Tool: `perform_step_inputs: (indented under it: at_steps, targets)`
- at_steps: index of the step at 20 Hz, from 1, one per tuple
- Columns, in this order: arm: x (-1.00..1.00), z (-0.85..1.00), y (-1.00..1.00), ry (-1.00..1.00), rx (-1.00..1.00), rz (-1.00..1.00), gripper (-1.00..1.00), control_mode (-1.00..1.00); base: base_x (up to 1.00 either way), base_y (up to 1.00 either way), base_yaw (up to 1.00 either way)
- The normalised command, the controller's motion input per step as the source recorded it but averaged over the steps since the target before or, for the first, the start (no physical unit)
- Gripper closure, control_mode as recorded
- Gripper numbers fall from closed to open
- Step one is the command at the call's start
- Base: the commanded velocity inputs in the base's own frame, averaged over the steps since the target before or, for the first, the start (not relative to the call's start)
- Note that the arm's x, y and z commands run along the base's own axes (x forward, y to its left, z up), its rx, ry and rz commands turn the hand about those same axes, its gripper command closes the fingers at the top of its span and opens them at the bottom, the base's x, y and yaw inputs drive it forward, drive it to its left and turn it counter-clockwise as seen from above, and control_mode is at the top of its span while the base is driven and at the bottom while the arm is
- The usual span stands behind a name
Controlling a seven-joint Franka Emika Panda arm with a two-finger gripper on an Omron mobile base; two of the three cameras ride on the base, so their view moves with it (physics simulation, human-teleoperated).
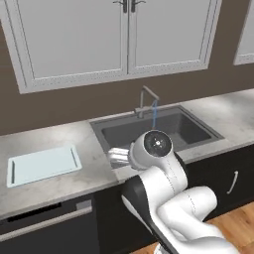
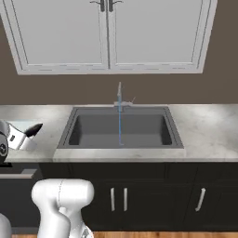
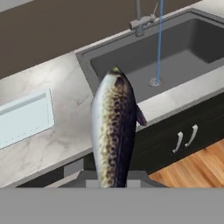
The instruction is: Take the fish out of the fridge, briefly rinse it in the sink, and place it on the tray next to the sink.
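My gripper is shut on the fish, a dark speckled fish with a silvery side that points away from the hand. It hangs in the air just off the counter's front edge, near the front left corner of the sink. In the right base view the gripper sits left of the sink, with the fish's dark tip sticking out. The faucet runs a thin blue stream into the basin. The pale tray lies on the counter to the left of the sink. The fridge is out of view.
The marble counter runs on both sides of the sink. White cabinet doors hang above it. Below are dark cabinet doors with handles and a dishwasher front under the tray. Wood floor lies in front.
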Motion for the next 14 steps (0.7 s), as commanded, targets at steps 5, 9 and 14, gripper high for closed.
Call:
perform_step_inputs:
  at_steps: [5,9,14]
  targets:
    - [0.0,0.0,0.0,0.0,0.0,0.0,1.0,1.0,0.0,1.0,0.0]
    - [0.0,0.0,0.0,0.0,0.0,0.0,1.0,1.0,0.0,1.0,0.0]
    - [0.0,0.0,0.0,0.0,0.0,0.0,1.0,1.0,0.5,0.94,-0.13]
